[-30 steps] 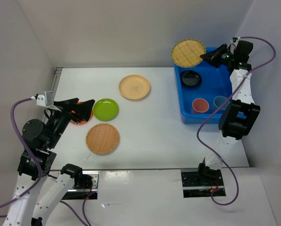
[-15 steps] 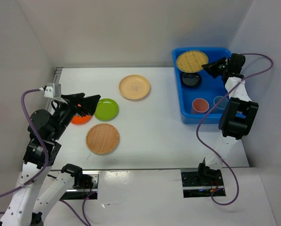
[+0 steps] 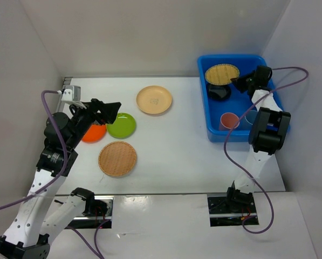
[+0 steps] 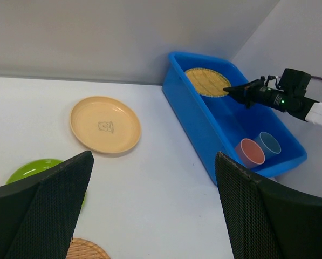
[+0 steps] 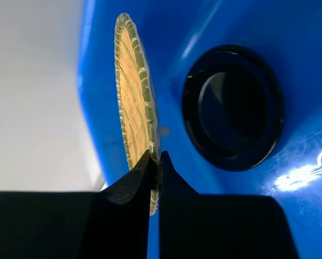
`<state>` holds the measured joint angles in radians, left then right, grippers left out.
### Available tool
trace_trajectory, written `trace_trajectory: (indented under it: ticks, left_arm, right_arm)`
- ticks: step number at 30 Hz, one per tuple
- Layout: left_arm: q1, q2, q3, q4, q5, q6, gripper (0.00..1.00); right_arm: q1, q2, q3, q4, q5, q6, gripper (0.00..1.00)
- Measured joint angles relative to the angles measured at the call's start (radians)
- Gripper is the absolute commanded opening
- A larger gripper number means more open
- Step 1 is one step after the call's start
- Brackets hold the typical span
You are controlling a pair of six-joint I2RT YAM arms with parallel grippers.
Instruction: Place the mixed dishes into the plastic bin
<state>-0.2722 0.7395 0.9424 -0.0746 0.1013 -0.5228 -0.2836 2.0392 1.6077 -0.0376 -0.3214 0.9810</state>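
woven plate [image 5: 134, 102]: tipped up on edge at the far end of the bin, close to the far wall, can't tell if it touches
right gripper [image 5: 155, 162]: fingers squeezed tight on that plate's rim
black bowl [image 3: 219, 91]: on the bin floor, right beside the held plate
pink cup [image 4: 249, 152] + blue cup [image 4: 269, 143]: side by side at the bin's near end, mouths up
plastic bin [image 3: 231, 56]: far right corner of the table [image 3: 171, 151]
beige plate [image 3: 154, 100]: flat on the table, left of the bin
lime green plate [image 3: 121, 125] + orange plate [image 3: 94, 133]: near the left side, just beside each other
second woven plate [image 3: 117, 158]: just nearer than the lime one
left gripper [image 3: 108, 109]: fingers spread wide, nothing in them, up above the orange and lime plates
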Motion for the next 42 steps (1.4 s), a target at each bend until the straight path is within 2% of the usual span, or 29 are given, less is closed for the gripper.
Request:
trace_trajectory:
  ticks: [8, 16, 20, 23, 24, 28, 29, 30, 32, 34, 37, 42]
  left_arm:
    - [0.0, 0.026, 0.0, 0.04, -0.016, 0.0, 0.99]
    - [0.0, 0.071, 0.0, 0.055, -0.027, -0.001, 0.99]
    - [0.0, 0.074, 0.0, 0.063, -0.034, -0.001, 0.99]
    - [0.0, 0.075, 0.002, 0.069, -0.041, -0.001, 0.99]
    - [0.0, 0.075, 0.003, 0.07, -0.044, -0.001, 0.99]
    - [0.0, 0.074, 0.015, 0.073, -0.046, -0.001, 0.99]
    - [0.0, 0.074, 0.017, 0.076, -0.046, 0.0, 0.99]
    - [0.0, 0.074, 0.018, 0.077, -0.046, -0.001, 0.99]
    - [0.0, 0.074, 0.018, 0.076, -0.047, 0.0, 0.99]
    - [0.0, 0.074, 0.018, 0.075, -0.047, 0.0, 0.99]
    - [0.0, 0.073, 0.018, 0.074, -0.047, -0.001, 0.99]
    - [0.0, 0.05, 0.018, 0.058, -0.047, 0.0, 0.99]
  right_arm:
    - [0.016, 0.094, 0.019, -0.031, 0.072, 0.007, 0.0]
    - [0.02, 0.122, 0.043, -0.081, 0.127, 0.01, 0.01]
    - [0.02, 0.138, 0.073, -0.105, 0.151, 0.018, 0.16]
    - [0.02, 0.145, 0.088, -0.122, 0.166, 0.027, 0.22]
    - [0.02, 0.146, 0.091, -0.129, 0.169, 0.029, 0.28]
    - [0.022, 0.154, 0.114, -0.164, 0.182, 0.036, 0.37]
    - [0.023, 0.156, 0.116, -0.17, 0.186, 0.037, 0.41]
    - [0.023, 0.156, 0.118, -0.176, 0.187, 0.039, 0.55]
    - [0.024, 0.157, 0.121, -0.186, 0.192, 0.045, 0.62]
    - [0.026, 0.158, 0.121, -0.196, 0.196, 0.042, 0.76]
    - [0.03, 0.158, 0.121, -0.207, 0.201, 0.04, 0.87]
    - [0.048, 0.155, 0.135, -0.262, 0.224, 0.018, 0.9]
